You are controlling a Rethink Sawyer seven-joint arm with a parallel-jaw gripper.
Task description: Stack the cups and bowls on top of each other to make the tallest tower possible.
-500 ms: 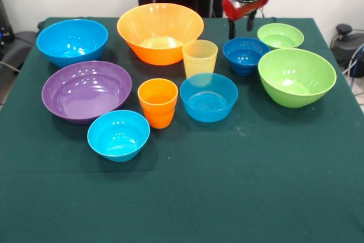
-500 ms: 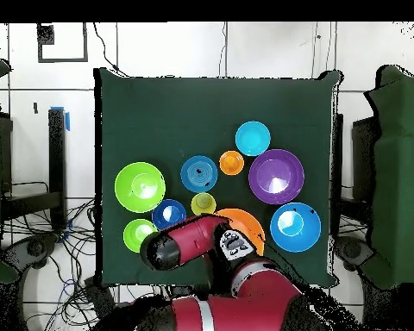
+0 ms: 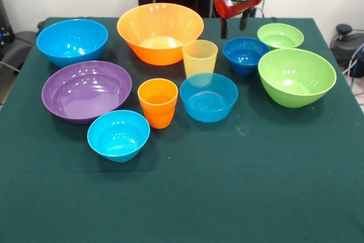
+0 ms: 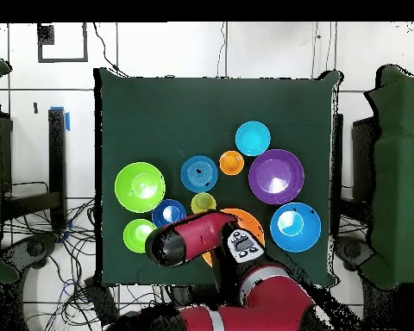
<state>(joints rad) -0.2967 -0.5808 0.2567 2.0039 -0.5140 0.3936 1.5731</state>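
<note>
The gripper [image 3: 233, 27] hangs with its two fingers parted and nothing between them, just behind the dark blue bowl [image 3: 245, 55], which sits between the yellow cup [image 3: 199, 57] and the small green bowl [image 3: 280, 35]. Coming down carelessly there, I judge, a finger could clip that bowl's rim and skid it into its close neighbours. No brand, label or writing is legible anywhere.
</note>
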